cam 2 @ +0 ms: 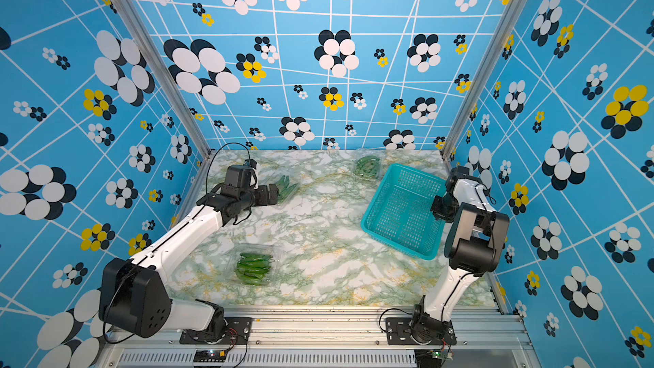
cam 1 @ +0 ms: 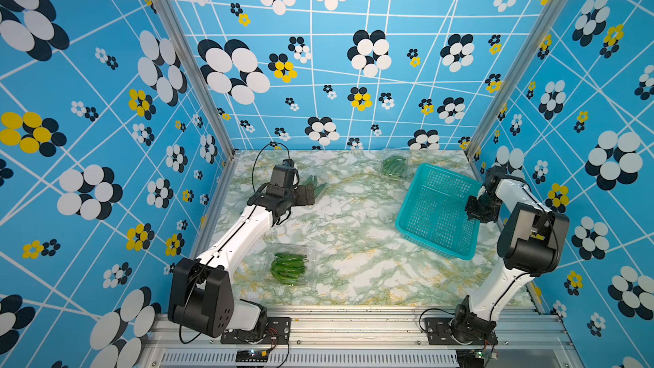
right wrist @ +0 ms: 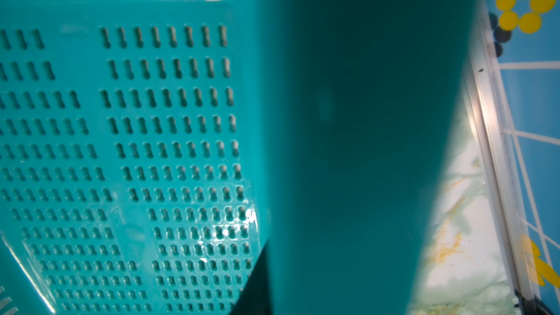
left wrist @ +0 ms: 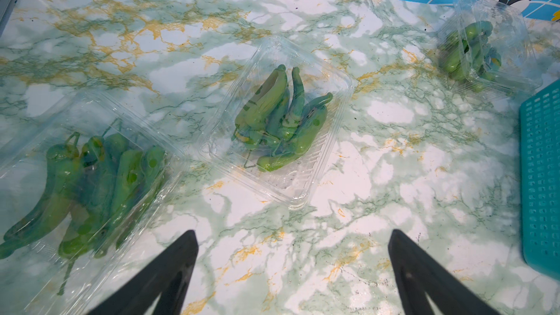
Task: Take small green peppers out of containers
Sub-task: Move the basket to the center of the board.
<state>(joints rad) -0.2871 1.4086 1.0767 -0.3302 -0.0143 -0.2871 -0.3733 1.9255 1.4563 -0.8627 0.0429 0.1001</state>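
While the containers [left wrist: 303, 195] nearly vanish against the marble table [cam 1: 354, 242], the peppers [left wrist: 272, 122] inside give them away, so here's how they lie. Three lots show in the left wrist view. The bunch mid-frame fans out with long axes running lower left to upper right, stems gathered at the lower left and tips pointing up. The lower-left bunch leans the same way but is blurry and cut off by the frame edge. The upper-right bunch is smeared behind its lid, so I can't call a direction. In both top views a container [cam 1: 311, 253] at lower centre holds peppers stacked with long axes roughly left-right. Another sits at the far edge of the table just beside the basket [cam 1: 439, 214]. A third is mostly hidden behind the left gripper [cam 1: 306, 194], with only a few green tips poking out. That gripper is spread wide with nothing in it, over bare table. The right gripper [cam 1: 474, 207] is on the basket's right wall, jaws closed down on it. In the right wrist view the blurred teal wall blocks about a third of the frame. One finger [right wrist: 257, 283] shows against its inner side and the other is hidden.
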